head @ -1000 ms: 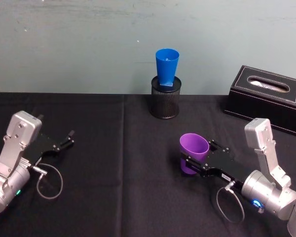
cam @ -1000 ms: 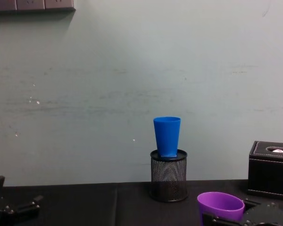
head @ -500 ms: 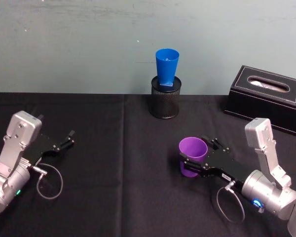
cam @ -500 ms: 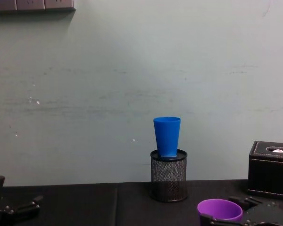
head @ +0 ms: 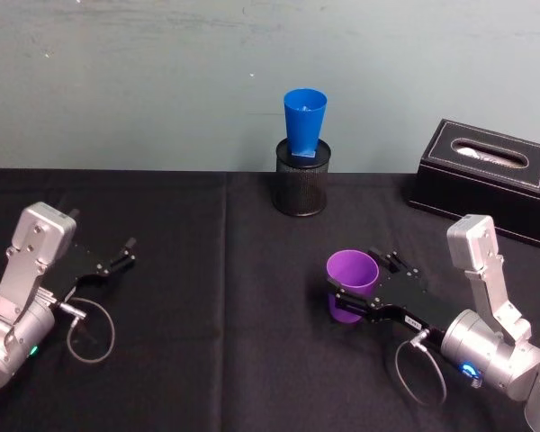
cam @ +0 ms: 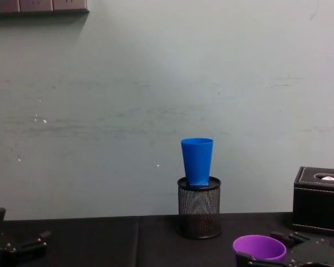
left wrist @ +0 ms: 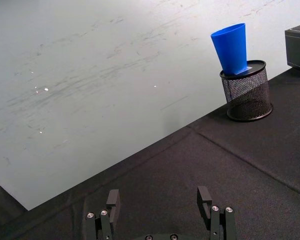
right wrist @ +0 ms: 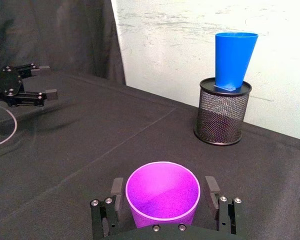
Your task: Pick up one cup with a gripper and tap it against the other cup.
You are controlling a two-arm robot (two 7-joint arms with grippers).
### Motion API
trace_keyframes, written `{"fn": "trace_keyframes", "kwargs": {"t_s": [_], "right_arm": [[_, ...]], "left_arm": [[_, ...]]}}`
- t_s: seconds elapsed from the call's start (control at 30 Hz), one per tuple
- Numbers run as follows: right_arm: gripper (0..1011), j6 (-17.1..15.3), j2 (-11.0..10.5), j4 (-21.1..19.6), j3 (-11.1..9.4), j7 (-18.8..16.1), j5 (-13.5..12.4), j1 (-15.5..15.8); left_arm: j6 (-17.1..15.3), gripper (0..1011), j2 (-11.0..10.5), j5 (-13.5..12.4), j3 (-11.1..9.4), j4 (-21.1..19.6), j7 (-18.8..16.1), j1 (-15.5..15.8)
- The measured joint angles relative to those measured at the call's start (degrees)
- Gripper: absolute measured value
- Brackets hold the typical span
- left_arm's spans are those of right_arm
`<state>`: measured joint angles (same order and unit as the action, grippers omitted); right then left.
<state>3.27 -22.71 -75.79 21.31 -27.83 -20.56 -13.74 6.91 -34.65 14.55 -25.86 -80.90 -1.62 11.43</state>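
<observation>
The short purple cup (head: 352, 281) stands upright on the black cloth right of centre, seen from above as the purple cup (right wrist: 162, 192). My right gripper (head: 355, 272) is open around it, one finger on each side of its rim, and its silver arm with the blue light reaches in from the lower right. The taller blue cup (head: 304, 120) sits on a black wire-mesh pen holder (head: 301, 184) at the back centre, well beyond the purple cup. My left gripper (left wrist: 159, 200) rests open and empty at the far left of the table.
A black tissue box (head: 491, 180) stands at the back right against the wall. The table is covered with a black cloth (head: 207, 297). A cable loop (head: 90, 328) lies beside the left arm.
The purple cup, tilted and slightly raised a second ago, has come down a little and now stands level on the cloth. The left arm has not moved.
</observation>
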Motion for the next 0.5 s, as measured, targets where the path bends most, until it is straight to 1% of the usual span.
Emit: {"fn": "trace_keyframes", "kwargs": {"t_s": [0.1, 0.17, 0.33, 0.5], "right_arm": [[1003, 0.16, -0.01, -0.11, -0.03, -0.02, -0.06, 0.04], [1003, 0.84, -0.16, -0.62, -0.27, -0.52, -0.43, 0.27], [1003, 2.05, -0.76, -2.58, -1.23, -1.34, -1.89, 1.15], [1003, 2.21, -0.96, -4.00, -2.27, -0.82, -2.85, 1.99]], "left_arm": [[0.00, 1011, 0.00, 0.00, 0.00, 0.00, 0.00, 0.00], [0.00, 1011, 0.00, 0.00, 0.00, 0.00, 0.00, 0.00], [0.00, 1012, 0.00, 0.00, 0.00, 0.00, 0.00, 0.00], [0.00, 1011, 0.00, 0.00, 0.00, 0.00, 0.00, 0.00]]}}
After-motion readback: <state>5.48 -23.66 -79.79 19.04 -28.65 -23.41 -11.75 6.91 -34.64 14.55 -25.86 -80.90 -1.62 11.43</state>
